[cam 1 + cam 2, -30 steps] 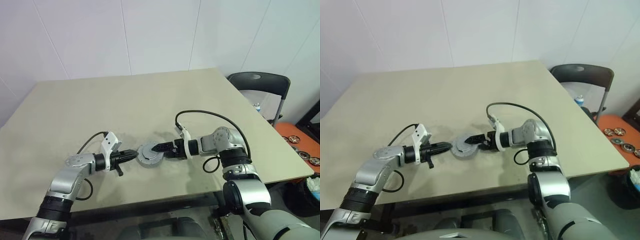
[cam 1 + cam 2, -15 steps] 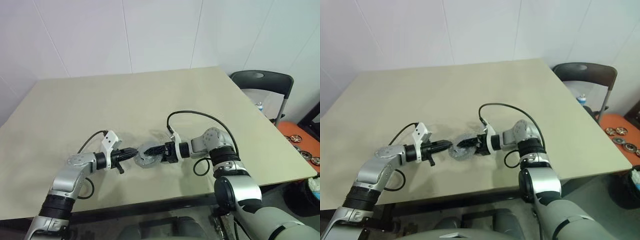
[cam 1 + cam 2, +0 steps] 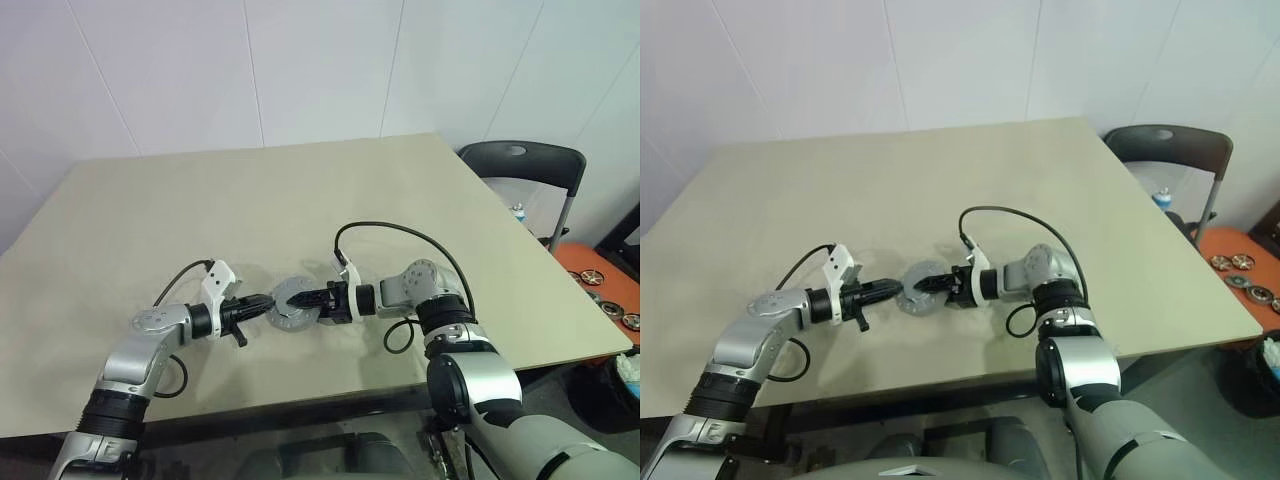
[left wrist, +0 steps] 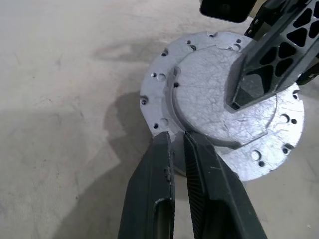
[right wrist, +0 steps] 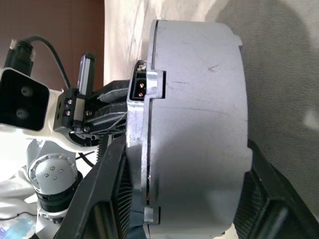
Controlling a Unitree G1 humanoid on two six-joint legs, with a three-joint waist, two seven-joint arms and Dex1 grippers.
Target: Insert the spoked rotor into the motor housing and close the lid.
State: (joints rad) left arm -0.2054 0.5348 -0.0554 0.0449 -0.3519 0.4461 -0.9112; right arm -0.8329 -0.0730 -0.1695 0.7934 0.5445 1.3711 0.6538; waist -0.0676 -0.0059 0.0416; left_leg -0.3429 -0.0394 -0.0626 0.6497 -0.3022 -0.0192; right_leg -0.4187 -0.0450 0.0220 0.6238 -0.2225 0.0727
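Right gripper clamped across motor housing, likely to steady or reposition it; left gripper, jaws together, braced against rim from opposite side on table

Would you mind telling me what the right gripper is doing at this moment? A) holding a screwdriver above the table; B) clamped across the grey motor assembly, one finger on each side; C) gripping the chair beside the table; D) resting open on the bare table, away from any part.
B: in the right wrist view the right gripper has one black finger on each side of the grey motor housing, beside the shut left gripper.
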